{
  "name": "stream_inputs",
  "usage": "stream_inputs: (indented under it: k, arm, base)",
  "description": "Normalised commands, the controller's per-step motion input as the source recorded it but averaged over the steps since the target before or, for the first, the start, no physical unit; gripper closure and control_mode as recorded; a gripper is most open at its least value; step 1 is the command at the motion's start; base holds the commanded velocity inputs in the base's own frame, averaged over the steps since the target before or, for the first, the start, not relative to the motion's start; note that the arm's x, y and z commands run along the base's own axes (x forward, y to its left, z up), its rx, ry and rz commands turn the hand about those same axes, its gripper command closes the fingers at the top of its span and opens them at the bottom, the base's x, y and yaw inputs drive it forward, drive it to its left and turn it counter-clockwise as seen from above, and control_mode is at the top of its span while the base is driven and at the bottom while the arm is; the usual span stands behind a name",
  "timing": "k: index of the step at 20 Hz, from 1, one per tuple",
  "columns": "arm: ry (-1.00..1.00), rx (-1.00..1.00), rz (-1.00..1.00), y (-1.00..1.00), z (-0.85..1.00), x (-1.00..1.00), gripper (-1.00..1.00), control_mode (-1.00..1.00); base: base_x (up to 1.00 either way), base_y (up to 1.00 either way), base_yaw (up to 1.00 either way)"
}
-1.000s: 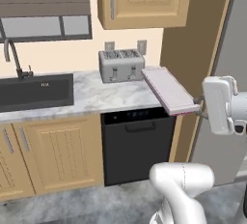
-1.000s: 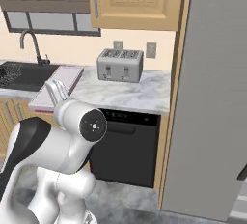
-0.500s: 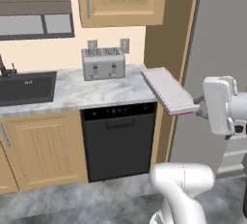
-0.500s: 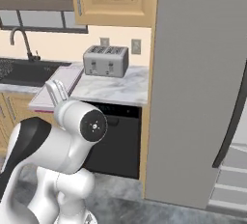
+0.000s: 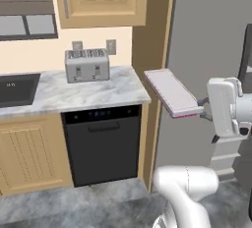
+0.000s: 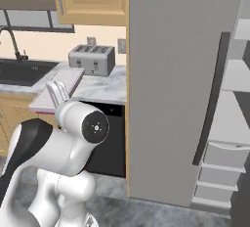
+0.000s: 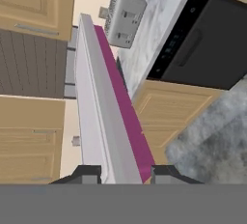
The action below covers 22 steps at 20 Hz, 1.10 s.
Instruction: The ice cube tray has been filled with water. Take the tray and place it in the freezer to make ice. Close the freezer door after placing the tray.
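Left base view, centre right: your gripper (image 5: 201,108) is clamped on the near end of the ice cube tray (image 5: 171,92), held level in the air beside the grey fridge side, off the counter (image 5: 88,90).

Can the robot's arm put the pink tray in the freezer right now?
Probably not yet. The fingers hold the ice cube tray out by the counter; the open freezer is farther right, past the closed grey door.
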Motion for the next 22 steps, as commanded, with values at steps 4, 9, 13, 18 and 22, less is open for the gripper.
stream_inputs:
  k: [4, 9, 13, 18, 22]
  arm:
    - [0.0, 0.0, 0.0, 0.0, 0.0, 0.0, 1.0, 1.0]
    - [0.0, 0.0, 0.0, 0.0, 0.0, 0.0, 1.0, 1.0]
    - [0.0, 0.0, 0.0, 0.0, 0.0, 0.0, 1.0, 1.0]
    - [0.0, 0.0, 0.0, 0.0, 0.0, 0.0, 1.0, 1.0]
    - [0.0, 0.0, 0.0, 0.0, 0.0, 0.0, 1.0, 1.0]
  base:
    - [-0.23, -0.51, -0.03]
    - [-0.24, -0.56, -0.06]
    - [-0.23, -0.53, -0.13]
    - [-0.15, -0.46, -0.17]
    - [-0.01, -0.31, -0.2]
